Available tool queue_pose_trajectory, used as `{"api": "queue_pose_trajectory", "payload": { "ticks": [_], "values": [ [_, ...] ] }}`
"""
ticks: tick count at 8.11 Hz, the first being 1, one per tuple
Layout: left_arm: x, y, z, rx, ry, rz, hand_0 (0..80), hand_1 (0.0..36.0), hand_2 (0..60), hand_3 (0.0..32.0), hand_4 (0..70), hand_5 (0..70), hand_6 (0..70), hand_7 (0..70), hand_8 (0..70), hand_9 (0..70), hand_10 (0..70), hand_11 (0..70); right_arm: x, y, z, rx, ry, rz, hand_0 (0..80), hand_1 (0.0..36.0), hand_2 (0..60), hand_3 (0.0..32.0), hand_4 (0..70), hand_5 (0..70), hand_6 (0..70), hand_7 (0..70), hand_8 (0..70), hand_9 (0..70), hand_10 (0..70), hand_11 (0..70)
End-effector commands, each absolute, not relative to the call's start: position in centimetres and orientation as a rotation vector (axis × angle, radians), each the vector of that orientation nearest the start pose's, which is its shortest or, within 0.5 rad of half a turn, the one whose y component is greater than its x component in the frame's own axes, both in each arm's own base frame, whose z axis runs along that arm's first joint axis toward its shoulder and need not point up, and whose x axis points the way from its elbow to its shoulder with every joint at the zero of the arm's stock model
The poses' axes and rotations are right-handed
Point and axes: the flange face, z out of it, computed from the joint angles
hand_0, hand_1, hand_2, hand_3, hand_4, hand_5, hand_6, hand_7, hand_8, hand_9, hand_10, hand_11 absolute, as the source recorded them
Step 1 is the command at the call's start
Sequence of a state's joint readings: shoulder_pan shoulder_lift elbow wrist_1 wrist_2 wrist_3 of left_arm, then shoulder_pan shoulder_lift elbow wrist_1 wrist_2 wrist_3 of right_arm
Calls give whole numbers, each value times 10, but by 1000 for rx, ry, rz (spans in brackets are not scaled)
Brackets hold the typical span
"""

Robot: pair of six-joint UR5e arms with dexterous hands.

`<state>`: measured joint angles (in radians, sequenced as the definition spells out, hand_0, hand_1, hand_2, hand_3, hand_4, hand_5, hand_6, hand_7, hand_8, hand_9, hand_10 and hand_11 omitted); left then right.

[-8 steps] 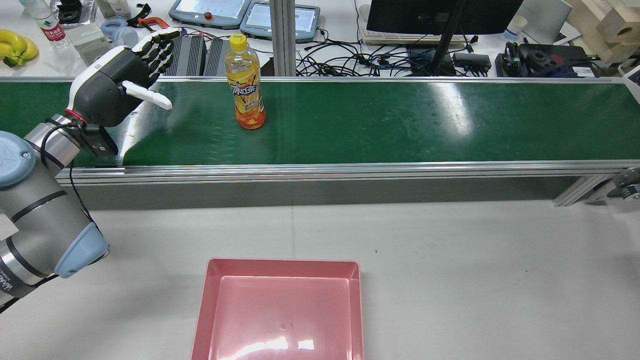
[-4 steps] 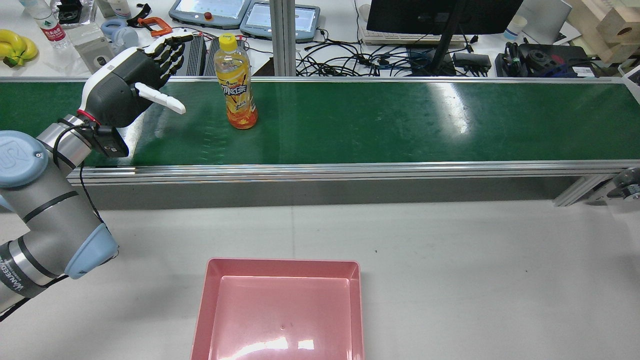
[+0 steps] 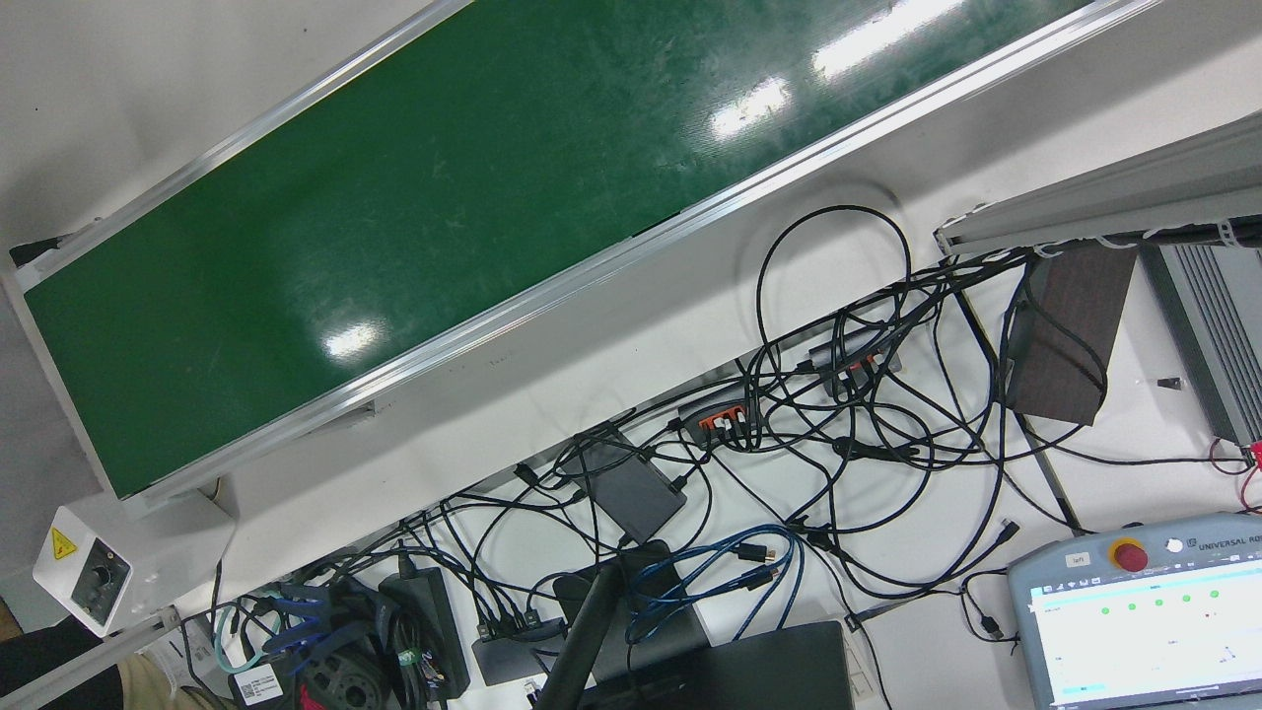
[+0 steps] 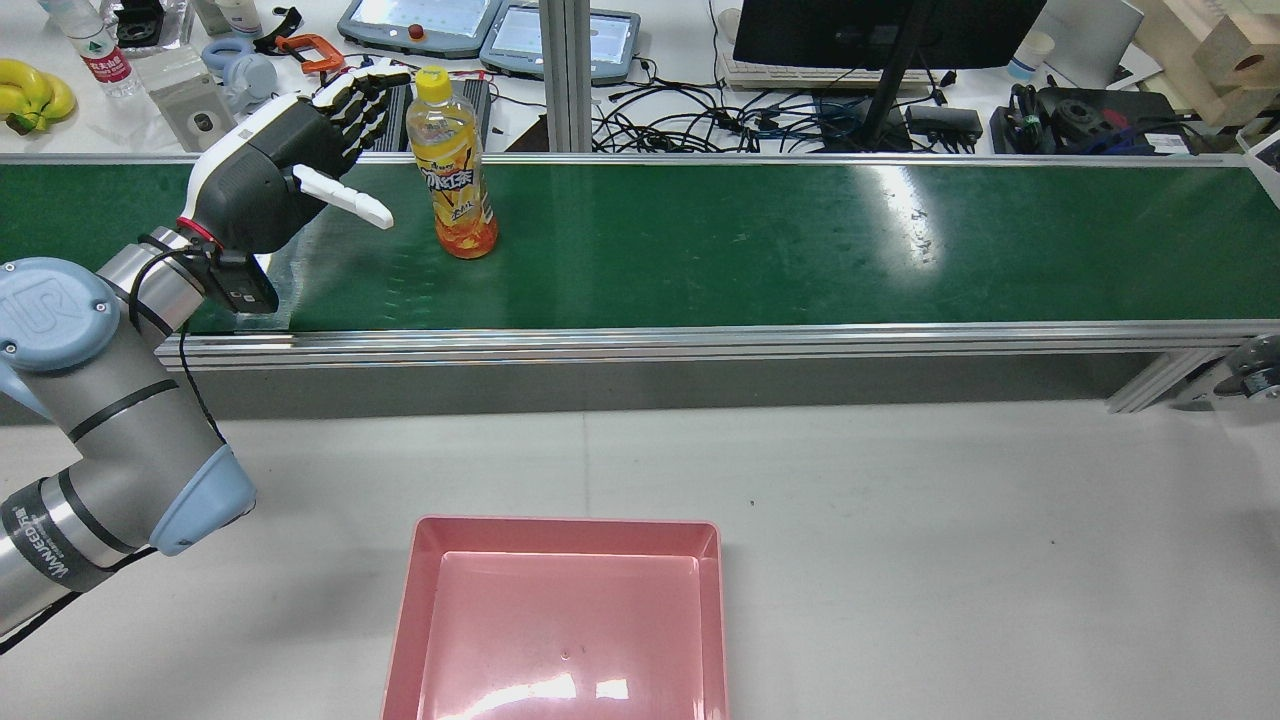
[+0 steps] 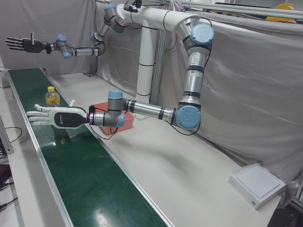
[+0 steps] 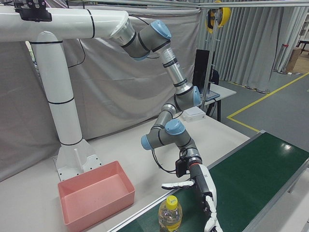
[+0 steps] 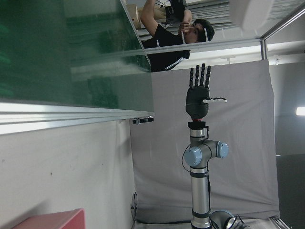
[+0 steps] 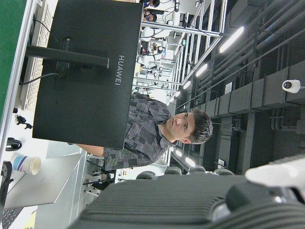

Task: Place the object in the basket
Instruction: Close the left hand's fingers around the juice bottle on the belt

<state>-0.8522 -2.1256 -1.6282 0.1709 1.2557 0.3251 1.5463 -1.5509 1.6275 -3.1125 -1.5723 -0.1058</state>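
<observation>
While the orange drink bottle stands upright on the green conveyor belt, toward its far edge, the left hand hovers just beside the bottle on the side away from the belt's long bare stretch, fingers spread wide and thumb jutting toward the bottle, holding nothing. In the rear view a narrow gap shows between fingertips and bottle, so no contact has been made; the left-front view shows the same flat, open palm low over the belt with the bottle beyond it. The step in hand looks like the approach to a grasp. The pink basket sits empty on the white table, on the near side of the belt from the bottle and well apart from it. The right hand is raised high above the belt's far end, splayed and empty. Next, the left hand likely needs to close the remaining gap, wrap around the bottle's body below the yellow cap, and grip firmly enough that the smooth, tall bottle neither tips nor slips before the carry toward the basket.
</observation>
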Motion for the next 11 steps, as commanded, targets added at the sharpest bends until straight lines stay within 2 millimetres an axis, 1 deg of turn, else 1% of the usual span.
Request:
{"api": "queue_pose_trajectory", "payload": {
  "ticks": [1, 4, 5, 6, 7, 8, 9, 10, 11],
  "values": [
    [335, -631, 339, -238, 2392, -1509, 694, 121, 0, 0, 42, 304, 0, 0, 0, 0, 1, 23, 121, -512, 646, -96, 2402, -2157, 0, 0, 0, 0, 0, 0, 0, 0, 0, 0, 0, 0],
    [334, -630, 338, -238, 2394, -1505, 704, 123, 0, 0, 44, 299, 0, 0, 0, 0, 0, 21, 120, -512, 646, -94, 2403, -2158, 0, 0, 0, 0, 0, 0, 0, 0, 0, 0, 0, 0],
    [335, -629, 338, -240, 2395, -1504, 710, 124, 0, 0, 35, 289, 0, 0, 0, 0, 0, 19, 121, -512, 646, -96, 2402, -2157, 0, 0, 0, 0, 0, 0, 0, 0, 0, 0, 0, 0],
    [337, -628, 336, -244, 2395, -1501, 708, 124, 0, 0, 34, 292, 0, 0, 0, 0, 3, 29, 120, -512, 646, -94, 2403, -2158, 0, 0, 0, 0, 0, 0, 0, 0, 0, 0, 0, 0],
    [342, -625, 336, -256, 2390, -1496, 712, 124, 0, 0, 34, 293, 0, 0, 0, 0, 4, 30, 121, -512, 646, -96, 2402, -2157, 0, 0, 0, 0, 0, 0, 0, 0, 0, 0, 0, 0],
    [343, -624, 336, -258, 2390, -1495, 726, 124, 0, 0, 45, 317, 0, 0, 0, 0, 21, 54, 121, -512, 645, -96, 2403, -2155, 0, 0, 0, 0, 0, 0, 0, 0, 0, 0, 0, 0],
    [342, -624, 337, -256, 2388, -1500, 736, 123, 0, 0, 51, 348, 0, 1, 0, 0, 35, 74, 121, -512, 646, -96, 2402, -2157, 0, 0, 0, 0, 0, 0, 0, 0, 0, 0, 0, 0],
    [339, -625, 334, -255, 2400, -1511, 762, 123, 0, 0, 71, 437, 0, 18, 10, 33, 64, 116, 121, -512, 646, -96, 2402, -2157, 0, 0, 0, 0, 0, 0, 0, 0, 0, 0, 0, 0],
    [337, -626, 332, -254, 2414, -1507, 800, 143, 0, 0, 173, 610, 18, 112, 76, 133, 211, 328, 120, -512, 645, -94, 2404, -2156, 0, 0, 0, 0, 0, 0, 0, 0, 0, 0, 0, 0]
  ]
}}
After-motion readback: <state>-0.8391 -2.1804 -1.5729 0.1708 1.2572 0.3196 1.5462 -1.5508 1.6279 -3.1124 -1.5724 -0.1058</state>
